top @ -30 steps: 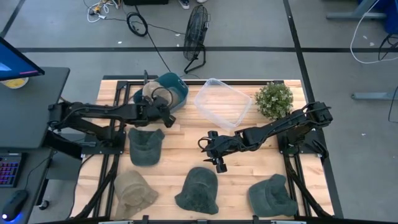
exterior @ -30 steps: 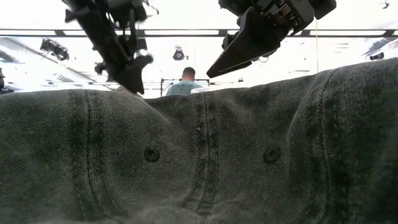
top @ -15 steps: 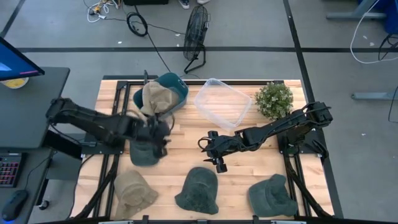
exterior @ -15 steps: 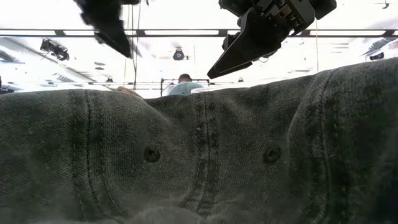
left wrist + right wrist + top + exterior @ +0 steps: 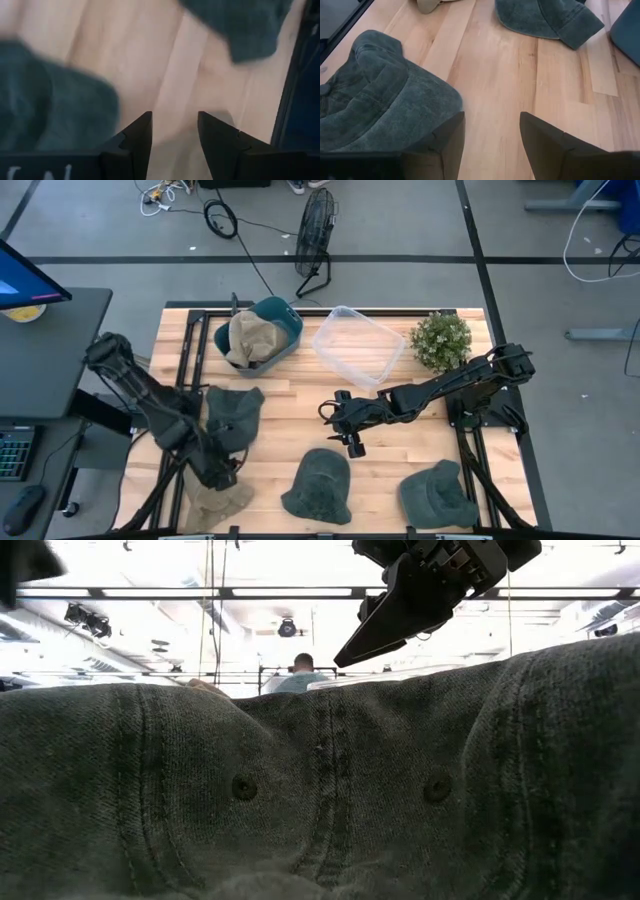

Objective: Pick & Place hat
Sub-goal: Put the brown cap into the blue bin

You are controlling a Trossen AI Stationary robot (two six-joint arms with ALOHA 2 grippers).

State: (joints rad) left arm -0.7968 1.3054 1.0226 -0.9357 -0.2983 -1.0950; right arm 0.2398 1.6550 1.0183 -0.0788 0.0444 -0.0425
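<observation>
Several caps lie crown-up on the wooden table in the high view: a dark green one, a tan one at the near left, and two more dark green ones along the near edge. Another tan cap rests in the teal bin. My left gripper is open, above the table beside the near tan cap. My right gripper is open and hovers over mid-table, with a dark green cap beside it.
A clear plastic tub and a small potted plant stand at the far side. One dark green cap fills the low view right in front of the camera. Bare wood shows between the caps at mid-table.
My left arm has swung away from the teal bin toward the table's near edge, passing over the dark green cap to the near tan cap. The tan cap in the bin has stayed there. My right arm has kept still.
</observation>
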